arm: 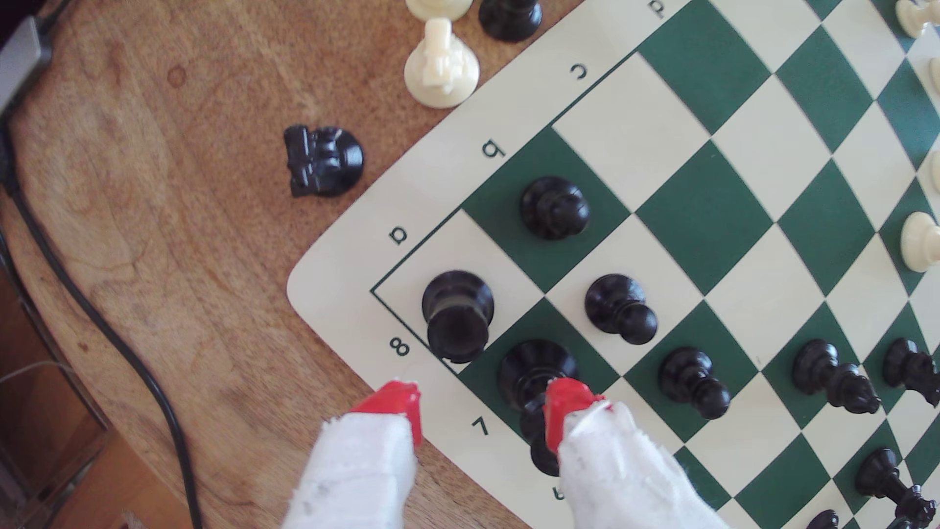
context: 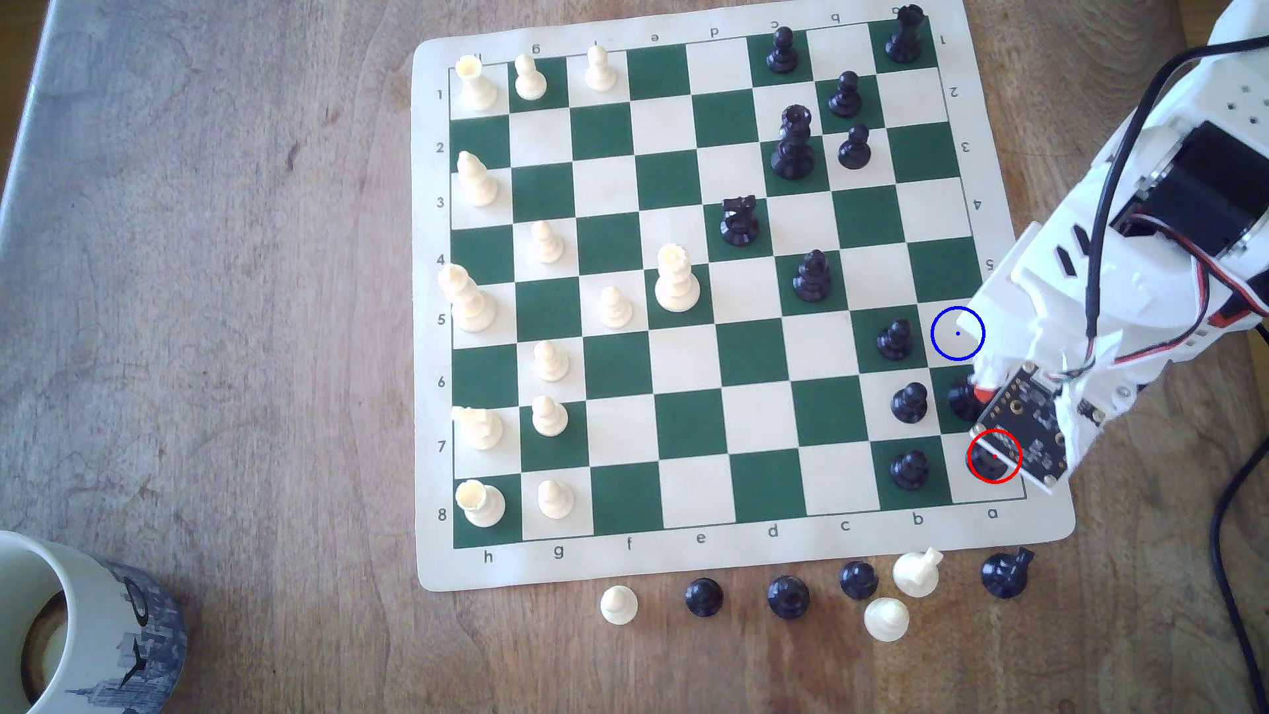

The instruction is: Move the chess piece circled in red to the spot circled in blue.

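Observation:
The chess piece circled in red [context: 983, 465] is a stout black rook on the cream corner square a8, half covered in the exterior view by the wrist's camera board [context: 1024, 429]. In the wrist view the rook [arm: 458, 315] stands upright and free. My gripper [arm: 480, 407] hovers just short of it, open, with nothing between its red fingertips [arm: 397, 407]. One fingertip overlaps a taller black piece [arm: 534, 374] on the green square beside the rook. The spot circled in blue [context: 957, 334] is a cream square on the same edge file, right beside my white arm [context: 1112, 274].
Black pawns [context: 909, 469] [context: 908, 402] [context: 895, 339] stand on the b file next to the rook's file. Captured pieces lie on the wooden table below the board [context: 788, 596], including a black knight [arm: 323, 160]. A black cable [context: 1236, 549] runs at the right. A mug [context: 89, 625] stands bottom left.

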Robot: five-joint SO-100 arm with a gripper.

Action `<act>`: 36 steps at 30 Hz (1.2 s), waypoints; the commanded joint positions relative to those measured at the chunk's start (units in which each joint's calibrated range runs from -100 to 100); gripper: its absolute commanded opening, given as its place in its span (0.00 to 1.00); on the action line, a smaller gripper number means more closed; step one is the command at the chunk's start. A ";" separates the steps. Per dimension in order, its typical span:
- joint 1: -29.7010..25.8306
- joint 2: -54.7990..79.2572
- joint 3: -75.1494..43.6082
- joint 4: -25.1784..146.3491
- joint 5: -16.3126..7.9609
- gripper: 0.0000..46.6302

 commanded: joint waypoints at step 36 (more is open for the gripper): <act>-2.77 13.47 12.26 -19.63 -1.61 0.31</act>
